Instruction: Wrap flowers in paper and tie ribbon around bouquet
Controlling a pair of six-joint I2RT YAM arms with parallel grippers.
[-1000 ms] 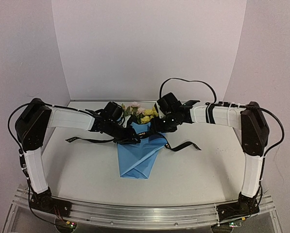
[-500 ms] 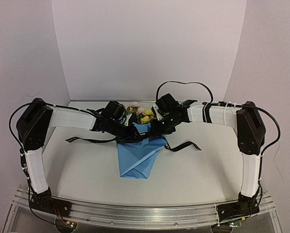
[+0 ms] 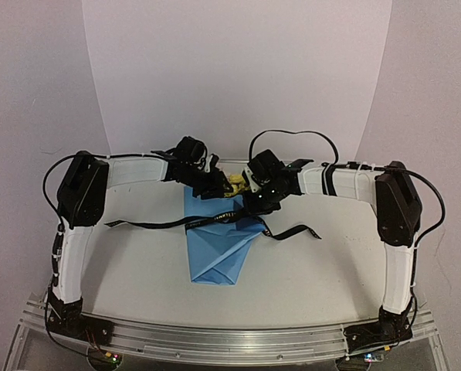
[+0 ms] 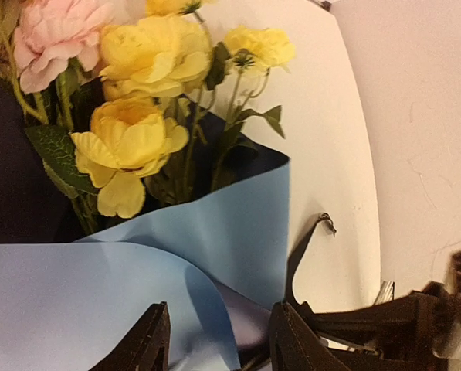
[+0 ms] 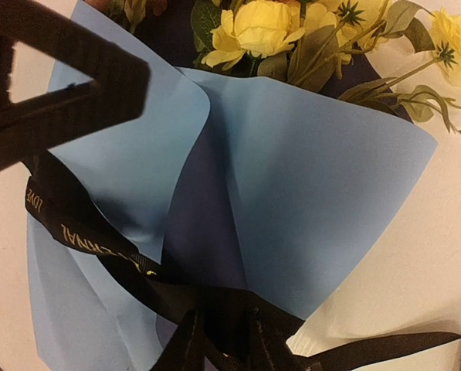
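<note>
A cone of thin paper (image 3: pixel 215 251), light blue outside and dark navy inside, lies at the centre of the white surface (image 3: pixel 330 267) in the top view. Its narrow folded end points toward the bottom of the frame and its open mouth toward the back wall. From the mouth comes a small bunch of yellow and pale pink flowers (image 4: pixel 141 143) with green leaves and thin stems. It fills the upper left of the left wrist view, with the navy face of the paper dark behind the stems. A long narrow black ribbon (image 3: pixel 145 225) with pale lettering lies across the upper part of the cone. One tail runs over the surface toward the left of the frame and the other curls off to the right; whether it passes beneath the cone I cannot tell. The right claw (image 5: pixel 225 336) sits at the bottom middle of its wrist view, its two fingers set close together with the ribbon pinched between them where the black strands cross on the blue paper. The left claw (image 4: pixel 218 332) hangs over the left edge of the cone's mouth, just beside the blooms. Its fingers stand apart with blue paper and a bit of black ribbon showing in the gap, gripping nothing. In the top view the two claws are near each other over the mouth of the cone
</note>
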